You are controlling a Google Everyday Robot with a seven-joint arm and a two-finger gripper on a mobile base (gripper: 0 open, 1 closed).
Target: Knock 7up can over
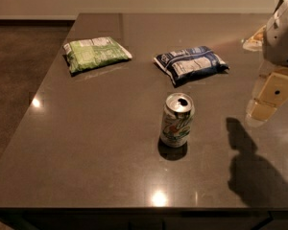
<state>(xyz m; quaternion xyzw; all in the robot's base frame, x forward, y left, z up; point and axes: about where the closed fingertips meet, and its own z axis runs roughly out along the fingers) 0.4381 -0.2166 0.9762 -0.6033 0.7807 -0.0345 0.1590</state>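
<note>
Your gripper (265,104) hangs at the right edge of the view, well above the table (86,143). It shows as a pale beige block below the arm's white wrist housing (283,32). It is spread wide open, and it is holding nothing that you can see. Its dark shadow (249,166) falls on the tabletop below and toward the near edge.

Behind the wrist housing, your gripper's other finger peeks out. It is mostly hidden by the arm.

To the left of the gripper, well apart from it, the 7up can (177,120) stands upright near the middle of the table. Its silver top faces up with the opening showing. Bare tabletop lies between the gripper and the can, and the can touches no other thing.

Beyond the can, toward the far side, the dark blue snack bag (191,63) lies flat. It is the closest neighbour to the can, yet apart from it. Further left, and also flat, lies the green snack bag (96,54), well apart from both the can and the blue bag.

The table is dark and glossy, with bright light spots near its left and near edges. Brown floor (24,56) shows past its left side.
</note>
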